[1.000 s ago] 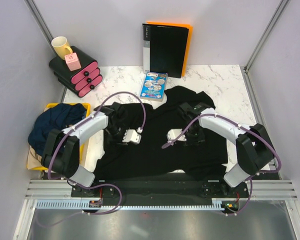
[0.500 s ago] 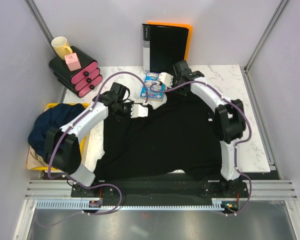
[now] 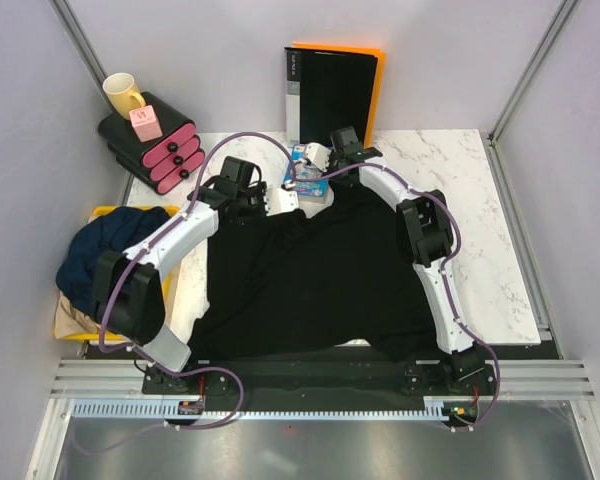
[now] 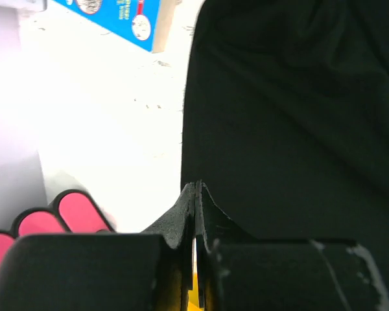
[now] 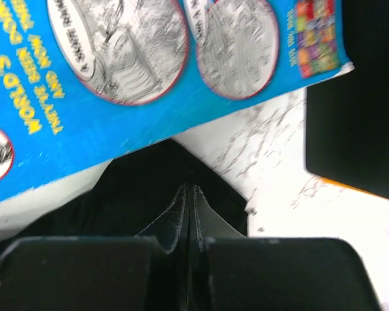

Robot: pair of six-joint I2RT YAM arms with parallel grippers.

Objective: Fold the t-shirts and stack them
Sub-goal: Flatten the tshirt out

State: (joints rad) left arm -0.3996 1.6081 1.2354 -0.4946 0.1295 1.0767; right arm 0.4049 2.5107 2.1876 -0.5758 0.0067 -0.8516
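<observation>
The black t-shirt point(image 3: 320, 280) lies spread on the marble counter point(image 3: 490, 260), with its hem nearest the arm bases. Left of it, a yellow bin point(image 3: 120, 211) holds a bunched navy t-shirt point(image 3: 110, 250). A tan t-shirt point(image 3: 72, 322) pokes out beneath that one, mostly covered. At the black shirt's far edge, the left end effector point(image 4: 196, 189) is pressed together, empty above the cloth. The right end effector point(image 5: 188, 191) is shut and empty there too. The right wrist view best shows the print on the blue booklet point(image 5: 149, 84) just beyond the shirt. Overhead, the arm half hides it. Farther left, a black drawer unit point(image 3: 170, 158) carries a yellow mug point(image 3: 123, 93) and a pink box point(image 3: 146, 124). An orange-backed black binder point(image 3: 330, 95) stands behind.
</observation>
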